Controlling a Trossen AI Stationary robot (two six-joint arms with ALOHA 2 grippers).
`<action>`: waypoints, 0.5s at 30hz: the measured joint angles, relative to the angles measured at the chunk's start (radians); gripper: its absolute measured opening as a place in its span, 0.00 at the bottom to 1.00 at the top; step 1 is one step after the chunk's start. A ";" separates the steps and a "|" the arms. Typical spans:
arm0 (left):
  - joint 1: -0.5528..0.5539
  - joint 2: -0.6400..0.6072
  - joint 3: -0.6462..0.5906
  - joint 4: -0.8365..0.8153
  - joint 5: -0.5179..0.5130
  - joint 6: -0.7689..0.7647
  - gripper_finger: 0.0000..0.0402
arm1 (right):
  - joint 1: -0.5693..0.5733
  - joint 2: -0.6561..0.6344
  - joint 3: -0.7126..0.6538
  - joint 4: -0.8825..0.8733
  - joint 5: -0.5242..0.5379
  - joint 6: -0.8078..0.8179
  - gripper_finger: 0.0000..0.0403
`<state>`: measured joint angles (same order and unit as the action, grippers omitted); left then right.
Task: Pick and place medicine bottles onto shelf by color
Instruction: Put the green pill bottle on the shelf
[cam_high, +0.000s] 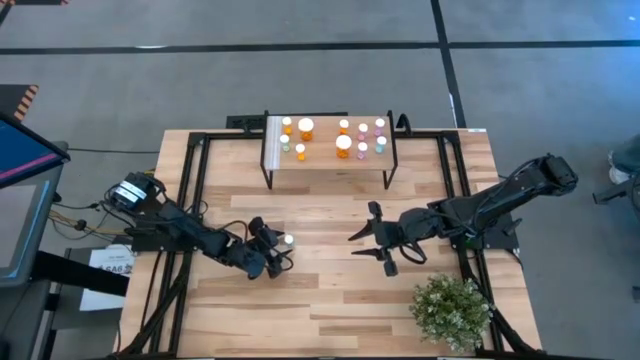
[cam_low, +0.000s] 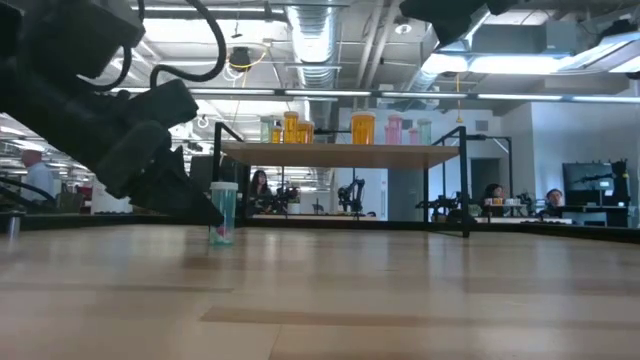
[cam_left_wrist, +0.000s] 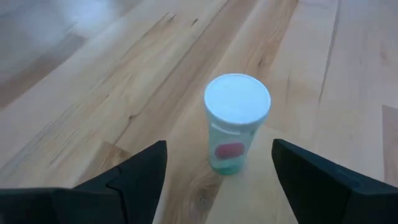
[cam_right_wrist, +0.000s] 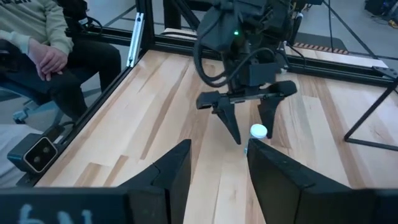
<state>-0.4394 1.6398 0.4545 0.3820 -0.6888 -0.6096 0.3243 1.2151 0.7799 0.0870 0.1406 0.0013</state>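
Observation:
A small teal bottle with a white cap (cam_left_wrist: 236, 121) stands upright on its base on the tabletop, left of centre (cam_high: 288, 241) (cam_low: 223, 213). My left gripper (cam_left_wrist: 217, 171) is open; its fingers stand on either side of the bottle, just short of it, touching nothing (cam_high: 272, 245). My right gripper (cam_high: 372, 238) is open and empty at the table's middle right. The shelf (cam_high: 330, 160) stands at the far middle with several orange, pink and teal bottles (cam_high: 343, 146) on its plank top.
A bushy green plant (cam_high: 452, 310) stands at the near right. Black frame rails (cam_high: 195, 180) run along the table's sides. A seated person (cam_right_wrist: 43, 56) shows beyond the table's left edge in the right wrist view.

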 joint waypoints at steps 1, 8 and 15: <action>0.002 0.000 0.000 0.000 0.001 0.001 0.68 | 0.003 0.000 0.000 0.000 0.000 0.000 0.44; 0.013 -0.001 0.000 0.011 -0.001 0.014 0.55 | 0.005 0.000 0.000 -0.002 -0.001 0.000 0.45; 0.040 -0.002 0.000 0.050 0.026 0.040 0.46 | 0.005 0.000 0.000 -0.003 -0.001 0.000 0.44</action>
<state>-0.3993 1.6379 0.4549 0.4319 -0.6633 -0.5692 0.3298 1.2151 0.7803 0.0838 0.1398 0.0017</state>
